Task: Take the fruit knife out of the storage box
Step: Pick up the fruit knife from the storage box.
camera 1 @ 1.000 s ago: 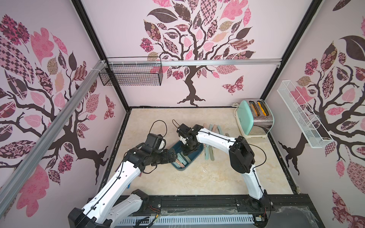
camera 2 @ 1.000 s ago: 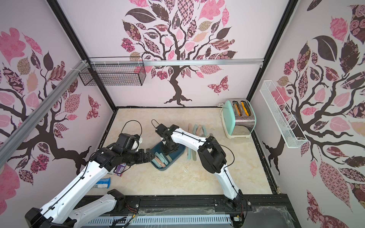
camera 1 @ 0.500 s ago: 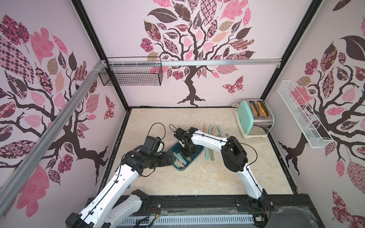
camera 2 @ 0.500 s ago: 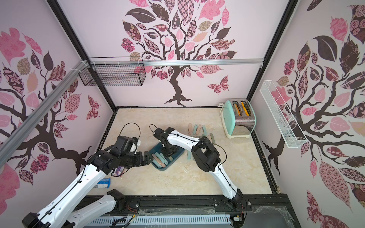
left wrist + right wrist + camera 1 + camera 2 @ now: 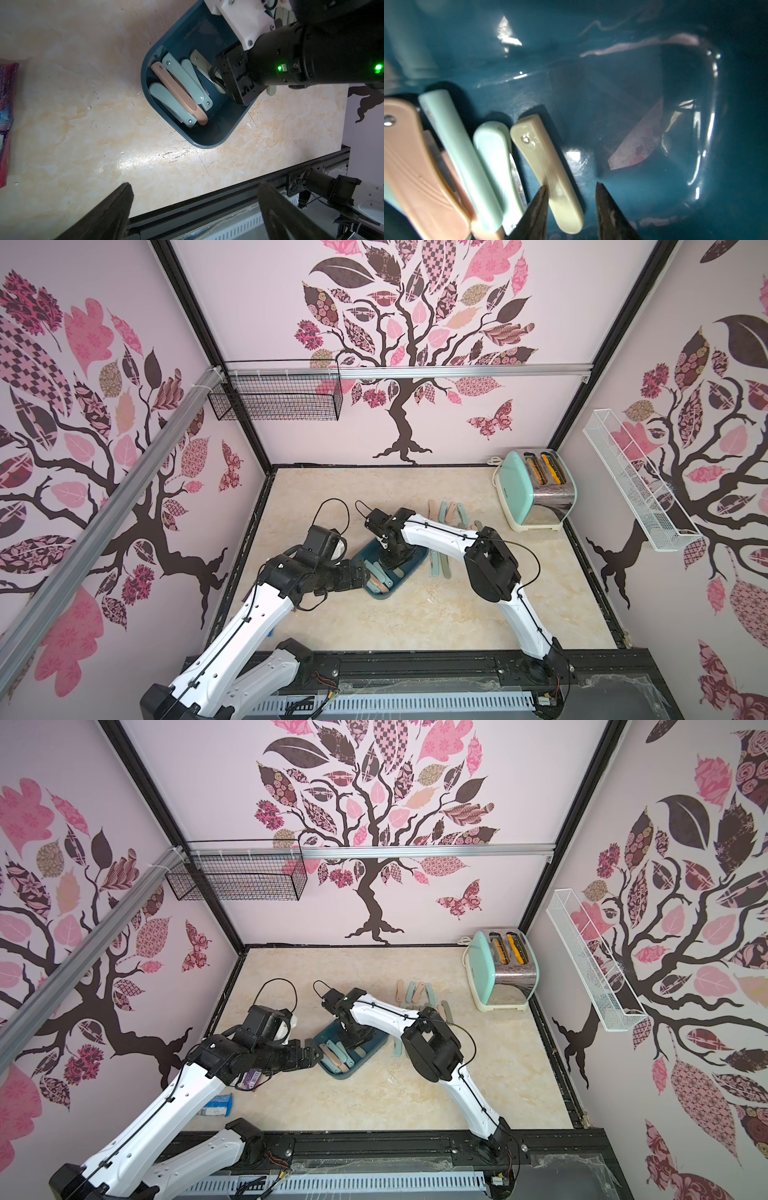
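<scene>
The storage box [image 5: 417, 562] [image 5: 332, 1073] [image 5: 207, 145] is a dark teal tub in the middle of the table. Several folded fruit knives lie in it: a pink one [image 5: 178, 91], mint ones [image 5: 182, 76] and an olive one [image 5: 546, 166] [image 5: 198, 58]. My right gripper [image 5: 571, 185] [image 5: 388, 562] [image 5: 351, 1042] reaches down into the box. Its jaws straddle the olive knife's end, one fingertip [image 5: 542, 195] against it and a gap on the other side. My left gripper [image 5: 195, 199] [image 5: 360, 574] hovers wide open and empty beside the box.
More folded knives lie on the table right of the box [image 5: 440, 568] and farther back [image 5: 446, 510]. A mint toaster [image 5: 536, 493] stands at the back right. Snack packets [image 5: 249, 1077] [image 5: 216, 1106] lie under my left arm. The black front rail [image 5: 228, 199] runs along the table edge.
My right arm swung slightly left over the box, its gripper sinking deeper inside. My left arm dipped a little toward the front. The box has not moved.
</scene>
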Motion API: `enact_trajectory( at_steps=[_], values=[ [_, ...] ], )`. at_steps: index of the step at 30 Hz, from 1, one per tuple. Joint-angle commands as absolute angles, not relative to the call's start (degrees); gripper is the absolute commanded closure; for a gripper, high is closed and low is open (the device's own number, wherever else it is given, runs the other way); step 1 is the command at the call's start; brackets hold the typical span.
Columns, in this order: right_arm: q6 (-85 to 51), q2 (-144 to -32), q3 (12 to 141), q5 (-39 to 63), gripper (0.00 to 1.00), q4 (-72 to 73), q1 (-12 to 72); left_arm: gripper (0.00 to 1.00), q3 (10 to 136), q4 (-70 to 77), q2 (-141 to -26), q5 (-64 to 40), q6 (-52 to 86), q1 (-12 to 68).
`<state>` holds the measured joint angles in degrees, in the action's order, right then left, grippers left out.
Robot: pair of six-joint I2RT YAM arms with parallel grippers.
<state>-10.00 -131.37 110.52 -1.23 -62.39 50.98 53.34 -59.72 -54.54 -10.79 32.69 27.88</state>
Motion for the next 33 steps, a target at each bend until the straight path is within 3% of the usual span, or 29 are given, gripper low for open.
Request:
enact_trajectory(
  at_steps=[1,10,22,33],
  values=[
    [-10.0,-130.0,110.4,-0.8,0.59,-61.3,50.9,0.02,53.2,-59.5,-54.8,-11.2,31.5,27.6],
    [-9.8,-135.3,115.8,0.0,0.60,-63.9,50.9,0.02,53.1,-59.5,-55.1,-11.6,31.3,27.5],
    [-11.9,-136.5,117.5,-0.7,0.85,-65.5,49.0,0.02,53.1,-59.2,-55.4,-11.8,31.1,27.4],
    [-13.3,-133.6,123.4,3.5,0.85,-67.6,46.0,0.02,54.7,-57.3,-57.9,-12.3,30.9,27.4]
  ],
)
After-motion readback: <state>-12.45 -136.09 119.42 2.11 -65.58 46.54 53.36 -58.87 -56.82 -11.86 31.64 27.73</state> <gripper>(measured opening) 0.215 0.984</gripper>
